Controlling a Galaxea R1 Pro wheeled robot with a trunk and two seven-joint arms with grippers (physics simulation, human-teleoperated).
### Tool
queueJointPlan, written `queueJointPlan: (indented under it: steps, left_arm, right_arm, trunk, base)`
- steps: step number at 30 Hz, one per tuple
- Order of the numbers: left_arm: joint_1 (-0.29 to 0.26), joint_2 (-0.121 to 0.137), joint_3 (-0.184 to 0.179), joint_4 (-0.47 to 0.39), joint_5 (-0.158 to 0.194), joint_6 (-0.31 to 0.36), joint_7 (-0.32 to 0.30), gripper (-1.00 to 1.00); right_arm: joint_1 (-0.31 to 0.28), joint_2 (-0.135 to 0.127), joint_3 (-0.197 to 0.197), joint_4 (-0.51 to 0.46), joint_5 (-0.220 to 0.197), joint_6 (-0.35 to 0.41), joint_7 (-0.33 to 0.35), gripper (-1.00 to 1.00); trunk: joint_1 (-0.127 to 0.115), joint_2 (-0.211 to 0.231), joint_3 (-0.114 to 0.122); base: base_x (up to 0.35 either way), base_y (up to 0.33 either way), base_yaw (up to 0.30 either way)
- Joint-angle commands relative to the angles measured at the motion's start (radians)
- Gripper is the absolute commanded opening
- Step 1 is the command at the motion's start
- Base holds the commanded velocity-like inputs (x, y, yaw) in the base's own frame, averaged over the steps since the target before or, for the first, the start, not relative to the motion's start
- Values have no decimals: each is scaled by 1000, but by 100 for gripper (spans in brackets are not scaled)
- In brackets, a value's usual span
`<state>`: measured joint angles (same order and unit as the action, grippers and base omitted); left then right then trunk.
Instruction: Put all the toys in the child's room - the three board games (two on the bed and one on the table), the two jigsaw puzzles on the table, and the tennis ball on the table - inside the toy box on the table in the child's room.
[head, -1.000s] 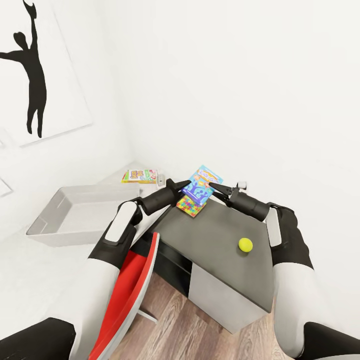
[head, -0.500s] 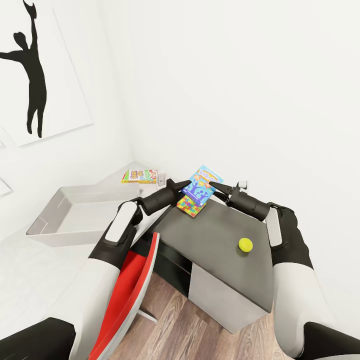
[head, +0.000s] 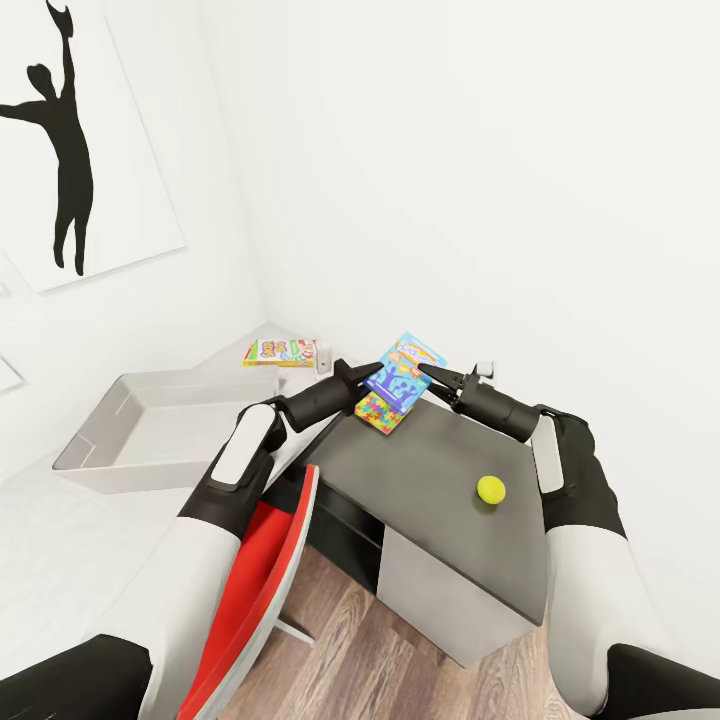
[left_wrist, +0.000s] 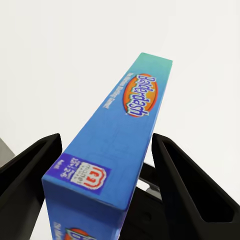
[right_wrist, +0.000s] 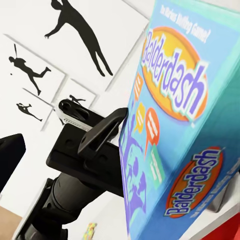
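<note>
Both grippers pinch the blue Balderdash box between them, left gripper at 9 o'clock, right gripper at 3; whether either's own fingers are open or closed, I cannot tell. Lifted tilted over a jigsaw puzzle, it is probably bound for the toy box at 8 o'clock.

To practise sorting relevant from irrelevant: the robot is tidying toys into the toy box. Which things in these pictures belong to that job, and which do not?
Belong to the job:
blue Balderdash game box
jigsaw puzzle
tennis ball
toy box
second game box

Just lying about:
red chair
silhouette picture
</note>
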<state>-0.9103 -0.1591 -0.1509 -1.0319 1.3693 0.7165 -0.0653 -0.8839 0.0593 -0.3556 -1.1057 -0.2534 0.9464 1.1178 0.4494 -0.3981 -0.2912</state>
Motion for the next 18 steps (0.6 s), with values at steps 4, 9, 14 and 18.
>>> queueJointPlan:
  steps: [4, 9, 14, 18]
  left_arm:
    - [-1, 0, 0, 4, -13, 3, -4, -100]
    - [-1, -1, -1, 7, -13, 2, -4, -100]
    - [-1, -2, -1, 12, -13, 2, -4, -100]
    - [-1, -2, -1, 14, -13, 2, -4, -100]
  right_arm:
    - [-1, 2, -2, 0, -7, 9, 5, 100]
    - [-1, 2, -2, 0, -7, 9, 5, 100]
    - [-1, 3, -2, 0, -8, 9, 5, 100]
    - [-1, 3, -2, 0, -10, 9, 5, 100]
  trunk:
    - [1, -2, -2]
    - [1, -2, -2]
    - [1, -2, -2]
    - [1, -2, -2]
  base:
    - [0, 0, 0]
    - [0, 0, 0]
    - [0, 0, 0]
    - [0, 0, 0]
